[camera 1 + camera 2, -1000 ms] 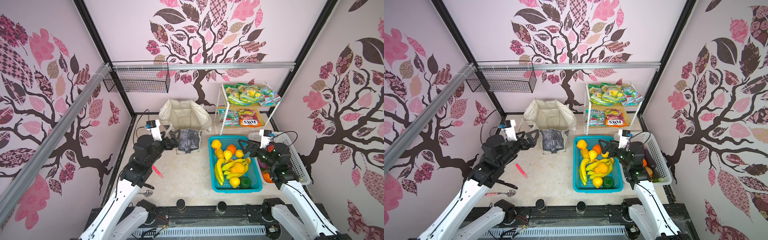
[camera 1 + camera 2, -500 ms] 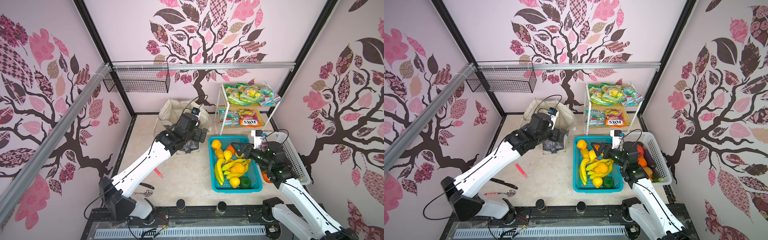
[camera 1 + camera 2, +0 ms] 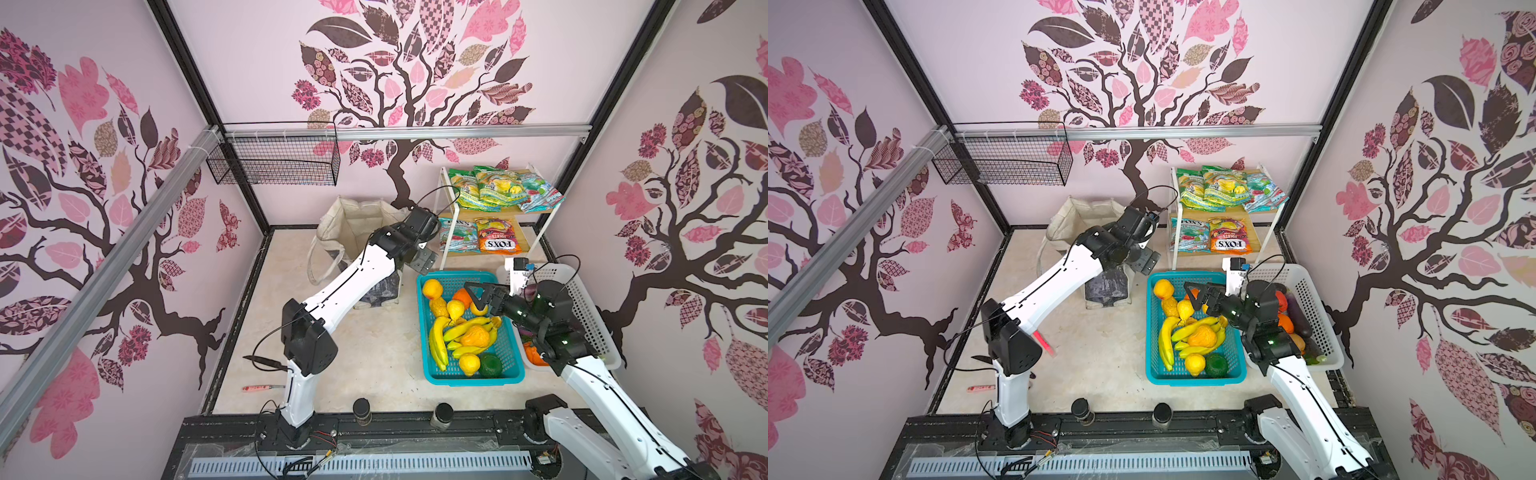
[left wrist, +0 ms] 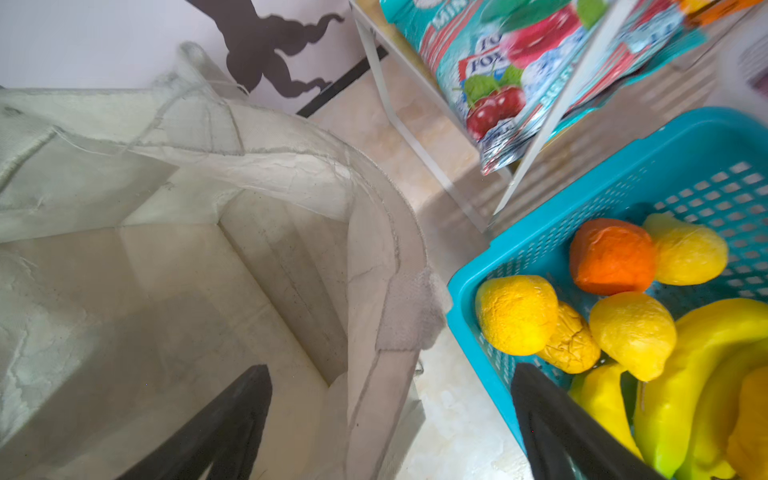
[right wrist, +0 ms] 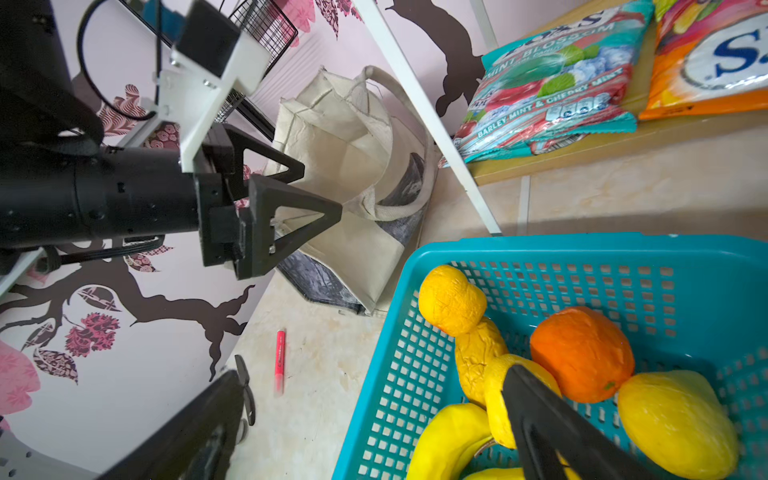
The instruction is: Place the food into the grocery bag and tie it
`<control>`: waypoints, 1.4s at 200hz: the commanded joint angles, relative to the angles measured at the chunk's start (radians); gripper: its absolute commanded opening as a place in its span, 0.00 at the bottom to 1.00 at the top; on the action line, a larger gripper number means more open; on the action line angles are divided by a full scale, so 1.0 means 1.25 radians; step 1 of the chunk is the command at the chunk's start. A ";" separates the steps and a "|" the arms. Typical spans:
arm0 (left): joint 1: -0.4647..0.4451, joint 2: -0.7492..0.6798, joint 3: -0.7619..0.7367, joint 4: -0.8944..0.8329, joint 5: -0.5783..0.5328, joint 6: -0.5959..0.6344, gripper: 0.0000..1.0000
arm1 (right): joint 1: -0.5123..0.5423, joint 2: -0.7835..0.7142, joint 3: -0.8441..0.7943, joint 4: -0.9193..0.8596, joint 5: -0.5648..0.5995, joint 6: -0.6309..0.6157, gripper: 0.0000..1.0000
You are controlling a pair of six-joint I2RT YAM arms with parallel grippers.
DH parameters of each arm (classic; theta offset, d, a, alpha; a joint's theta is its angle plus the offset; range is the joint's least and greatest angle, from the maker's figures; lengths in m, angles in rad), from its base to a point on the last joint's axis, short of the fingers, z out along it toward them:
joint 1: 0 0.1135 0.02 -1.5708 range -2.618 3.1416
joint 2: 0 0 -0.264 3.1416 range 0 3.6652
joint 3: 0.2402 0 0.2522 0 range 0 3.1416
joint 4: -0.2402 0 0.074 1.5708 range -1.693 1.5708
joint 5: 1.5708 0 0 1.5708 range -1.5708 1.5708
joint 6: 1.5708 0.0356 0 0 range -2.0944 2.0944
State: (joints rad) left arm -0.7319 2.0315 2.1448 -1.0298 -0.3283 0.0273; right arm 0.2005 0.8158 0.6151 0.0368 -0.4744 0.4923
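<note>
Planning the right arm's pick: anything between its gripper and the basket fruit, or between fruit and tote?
Nothing visible between the open right gripper and the fruit in the teal basket. Toward the grocery bag, the open left gripper hovers over the gap between bag rim and basket, on that path.

Pink walls (image 3: 266, 62) printed with dark trees enclose a beige marbled floor (image 3: 374, 353); a wire basket (image 3: 274, 166) hangs at the back.

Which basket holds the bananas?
The teal basket, left of the white perforated basket in both top views; the yellow bananas lie in its near half.
</note>
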 commanded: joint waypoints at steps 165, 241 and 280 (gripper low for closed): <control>-0.023 -0.235 -0.208 -0.094 -0.006 -0.152 0.00 | 0.014 0.101 0.033 0.044 -0.119 0.044 0.95; -0.081 -0.286 -0.330 -0.154 -0.134 -0.181 0.00 | 0.064 0.101 0.033 0.059 -0.109 0.070 0.95; -0.088 -0.290 -0.268 -0.266 -0.251 -0.161 0.00 | 0.128 0.141 0.042 0.075 -0.073 0.076 0.94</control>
State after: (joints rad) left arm -0.8387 1.6817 1.7535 -1.2415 -0.5076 -0.1825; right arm 0.3157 0.9592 0.6331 0.1040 -0.5964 0.5774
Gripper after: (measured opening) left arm 0.047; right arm 0.945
